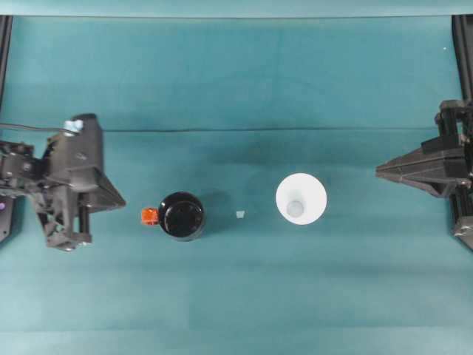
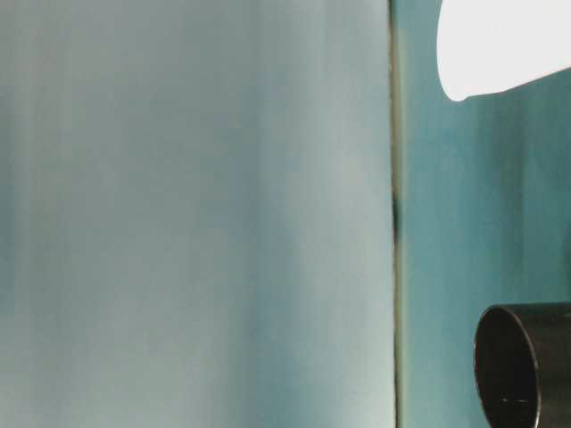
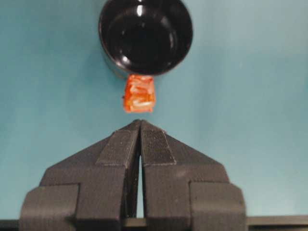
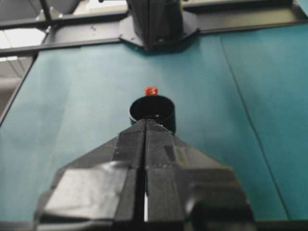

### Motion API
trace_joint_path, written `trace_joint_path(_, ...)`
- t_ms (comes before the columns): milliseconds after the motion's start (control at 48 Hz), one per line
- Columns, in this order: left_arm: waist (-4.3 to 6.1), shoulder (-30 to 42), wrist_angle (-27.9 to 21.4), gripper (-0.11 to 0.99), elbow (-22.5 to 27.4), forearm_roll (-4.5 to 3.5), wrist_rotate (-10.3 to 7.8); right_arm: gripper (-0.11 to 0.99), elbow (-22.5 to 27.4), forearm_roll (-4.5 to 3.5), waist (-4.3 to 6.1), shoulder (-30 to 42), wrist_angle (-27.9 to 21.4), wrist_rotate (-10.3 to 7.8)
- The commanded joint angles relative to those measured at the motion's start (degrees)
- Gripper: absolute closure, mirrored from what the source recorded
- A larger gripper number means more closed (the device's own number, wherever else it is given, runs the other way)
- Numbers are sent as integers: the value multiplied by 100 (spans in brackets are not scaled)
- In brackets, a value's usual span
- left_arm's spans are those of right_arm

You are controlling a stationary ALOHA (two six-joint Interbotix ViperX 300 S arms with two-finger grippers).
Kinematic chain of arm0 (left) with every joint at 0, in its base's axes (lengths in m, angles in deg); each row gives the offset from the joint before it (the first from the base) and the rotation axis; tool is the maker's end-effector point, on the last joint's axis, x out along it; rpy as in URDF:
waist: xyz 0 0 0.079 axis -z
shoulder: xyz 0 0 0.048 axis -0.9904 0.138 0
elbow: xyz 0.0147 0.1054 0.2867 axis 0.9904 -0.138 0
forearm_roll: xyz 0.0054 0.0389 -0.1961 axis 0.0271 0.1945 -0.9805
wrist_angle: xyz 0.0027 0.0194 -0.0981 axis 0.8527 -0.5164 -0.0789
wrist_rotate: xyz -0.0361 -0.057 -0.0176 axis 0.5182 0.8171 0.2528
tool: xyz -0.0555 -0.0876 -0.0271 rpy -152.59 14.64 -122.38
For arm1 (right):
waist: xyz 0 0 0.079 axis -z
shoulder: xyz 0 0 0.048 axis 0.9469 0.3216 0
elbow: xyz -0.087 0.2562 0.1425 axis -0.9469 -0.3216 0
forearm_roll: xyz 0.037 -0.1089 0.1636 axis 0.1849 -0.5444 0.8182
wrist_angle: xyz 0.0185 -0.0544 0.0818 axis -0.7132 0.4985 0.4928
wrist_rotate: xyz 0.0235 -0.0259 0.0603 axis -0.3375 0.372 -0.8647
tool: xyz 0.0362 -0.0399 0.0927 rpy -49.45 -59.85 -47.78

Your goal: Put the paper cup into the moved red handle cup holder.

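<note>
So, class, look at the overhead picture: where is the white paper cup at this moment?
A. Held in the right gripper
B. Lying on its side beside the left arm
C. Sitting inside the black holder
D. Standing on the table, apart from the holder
D: the paper cup stands on the green table, a clear gap from the red handle cup holder, with no gripper touching it.

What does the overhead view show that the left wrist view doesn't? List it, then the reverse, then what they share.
Overhead alone: the white paper cup standing apart from the holder, a small pale scrap between them, and the right pincer. Left wrist alone: nothing. Both: the black red handle cup holder, its empty inside, its orange-red handle, the shut left pincer and the teal table.
</note>
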Motion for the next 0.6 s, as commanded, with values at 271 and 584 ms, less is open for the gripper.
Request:
trace_joint_path(271,0,114,9,-3,185,18,-18,98,158,18,18,0,-9,-308)
trace_joint_path(584,9,659,0,-8,396,9,9,98,167,18,18,0,-325,-334)
